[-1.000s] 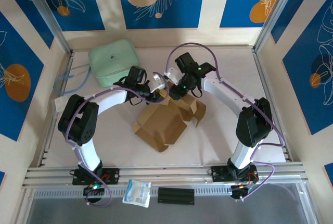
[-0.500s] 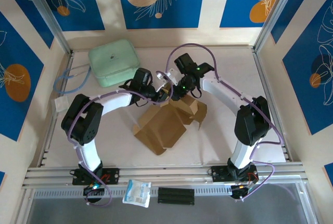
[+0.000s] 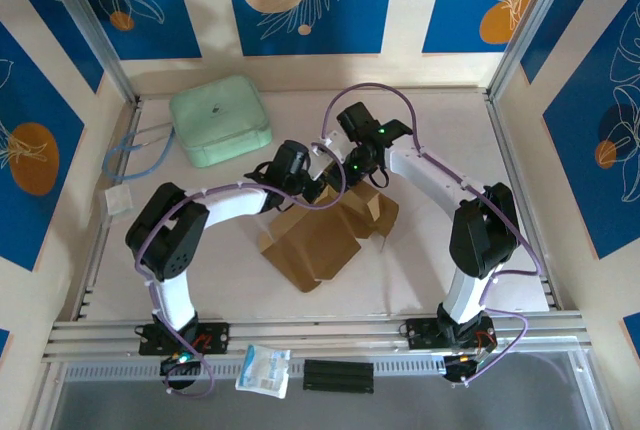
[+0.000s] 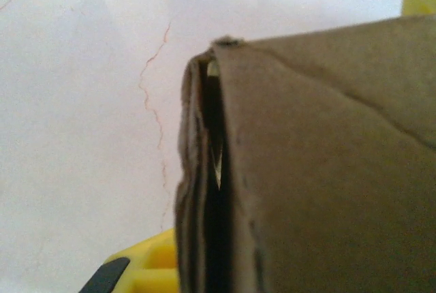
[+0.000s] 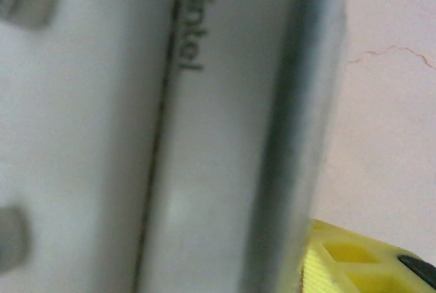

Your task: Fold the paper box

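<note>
A white table stands between blue-patterned walls. The box lies partly folded at its middle. The left gripper pinches the box's folded far edge. The right gripper hangs just beside it, and I cannot tell whether it is open or closed.

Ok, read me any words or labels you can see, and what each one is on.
"intel": on the pale grey casing close up in the right wrist view, running sideways.
Mark on the mint-green pouch: too small to read.
Print on the white packet at the near rail: too small to read.
</note>
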{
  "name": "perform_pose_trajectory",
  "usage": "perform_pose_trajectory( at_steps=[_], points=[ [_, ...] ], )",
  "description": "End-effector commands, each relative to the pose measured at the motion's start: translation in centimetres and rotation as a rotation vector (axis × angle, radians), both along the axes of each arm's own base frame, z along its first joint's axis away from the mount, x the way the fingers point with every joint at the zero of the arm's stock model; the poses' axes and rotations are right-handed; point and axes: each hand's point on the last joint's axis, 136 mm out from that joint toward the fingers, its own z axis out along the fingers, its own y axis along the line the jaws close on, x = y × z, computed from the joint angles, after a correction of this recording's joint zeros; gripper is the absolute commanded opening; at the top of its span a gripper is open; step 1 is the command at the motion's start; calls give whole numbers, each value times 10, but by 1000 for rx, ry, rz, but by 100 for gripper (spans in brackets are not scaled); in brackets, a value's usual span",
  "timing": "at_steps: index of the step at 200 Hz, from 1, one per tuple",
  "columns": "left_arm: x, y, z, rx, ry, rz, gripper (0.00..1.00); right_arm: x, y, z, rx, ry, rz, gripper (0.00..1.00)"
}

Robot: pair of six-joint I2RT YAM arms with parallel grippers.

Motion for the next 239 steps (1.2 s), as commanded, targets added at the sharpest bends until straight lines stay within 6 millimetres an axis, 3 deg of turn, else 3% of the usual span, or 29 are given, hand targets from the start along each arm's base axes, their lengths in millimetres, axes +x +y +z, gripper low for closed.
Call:
perform_pose_trajectory(
  at_steps=[1,65,75,85,125,139,159,190,239],
  points=[
    [-5,4,-44,116,51,46,11,-12,20,0,60,37,51,49],
    [-6,-1,-64,117,96,39,15,-13,19,1,63,37,49,49],
    [-6,-2,-64,110,95,39,11,-14,18,1,61,35,50,49],
    [-6,-2,-63,106,92,41,0,-14,18,1,61,33,50,49],
    [-5,3,-65,116,78,62,0,-13,18,2,66,27,46,49],
    [-10,1,-67,110,104,41,17,-13,18,2,67,29,45,49],
    [-14,-1,-74,94,129,35,19,-14,17,0,68,36,38,50],
    [-17,0,-80,77,152,53,5,-16,17,8,85,41,13,59],
    [-15,5,-78,108,135,66,1,-30,11,36,165,-1,-9,76]
  ],
)
